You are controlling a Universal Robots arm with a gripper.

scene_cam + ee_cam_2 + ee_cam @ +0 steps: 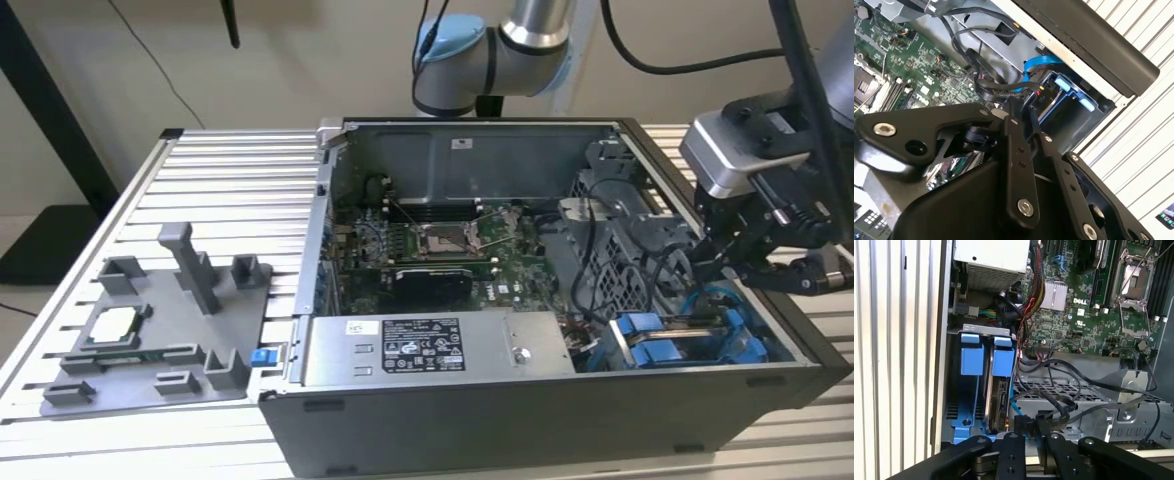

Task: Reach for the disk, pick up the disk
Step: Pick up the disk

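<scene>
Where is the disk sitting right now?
The disk stands on edge in the blue drive bay at the open computer case's front corner, on the exterior view's right, beside the power supply, with the gripper just above.

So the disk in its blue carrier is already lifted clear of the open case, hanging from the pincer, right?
No. The disk in its blue carrier still sits in its bay inside the open case, as the first wrist view shows. The pincer is just beside it and holds nothing there.
</scene>
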